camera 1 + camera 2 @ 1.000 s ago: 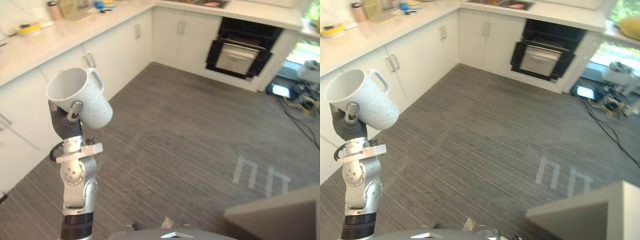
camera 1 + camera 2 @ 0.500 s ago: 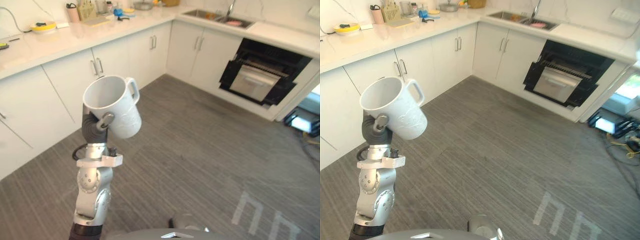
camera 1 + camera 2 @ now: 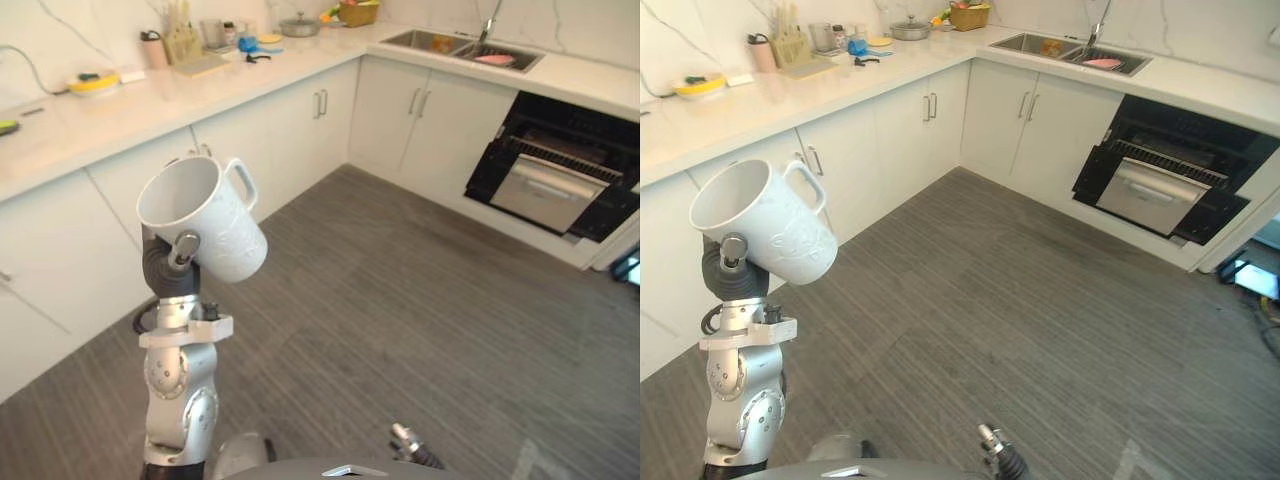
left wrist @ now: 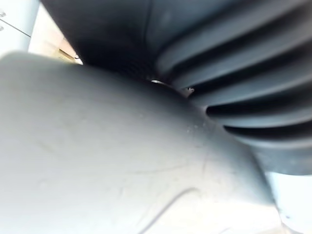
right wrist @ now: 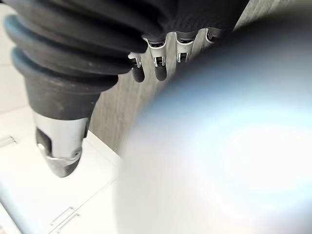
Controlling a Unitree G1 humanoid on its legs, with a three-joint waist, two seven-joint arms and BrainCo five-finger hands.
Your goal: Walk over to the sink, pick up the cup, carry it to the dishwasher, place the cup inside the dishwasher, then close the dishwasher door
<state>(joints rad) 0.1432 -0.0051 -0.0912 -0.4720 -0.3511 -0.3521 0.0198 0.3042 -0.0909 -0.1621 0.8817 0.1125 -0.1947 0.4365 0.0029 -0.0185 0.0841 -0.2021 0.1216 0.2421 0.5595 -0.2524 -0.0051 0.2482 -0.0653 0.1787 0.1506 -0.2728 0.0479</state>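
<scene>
The pick-up looks done. The cup (image 3: 207, 228) is off the sink (image 3: 461, 46) and in the air, held by the left robot hand (image 3: 167, 272) at about 9 o'clock in the head view. The carry seems to be under way. The dishwasher (image 3: 560, 150) stands at 2 o'clock, well apart from the cup, with a wide stretch of grey floor (image 3: 400, 300) between them. Its door (image 3: 546, 194) hangs open and its dark inside shows, so it looks ready to take the cup. What is left, as I judge it, is the rest of the walk, setting the cup inside and shutting the door.

The cup sits on top of the left robot hand, at 12 to 1 o'clock from it. It is tilted, with its empty mouth facing 11 o'clock and its handle at 1 o'clock, clear of the hand. The thumb presses on the cup's outer wall just under the rim. The other fingers are hidden behind the cup, but the hold reads as a closed grip round its body. In the left wrist view the white wall lies tight against the dark ribbed cover.

The right robot hand (image 5: 157, 66) shows in its own wrist view, and it is open and empty. The table (image 3: 120, 105) runs from 10 to 1 o'clock, carrying the sink at its far end.
</scene>
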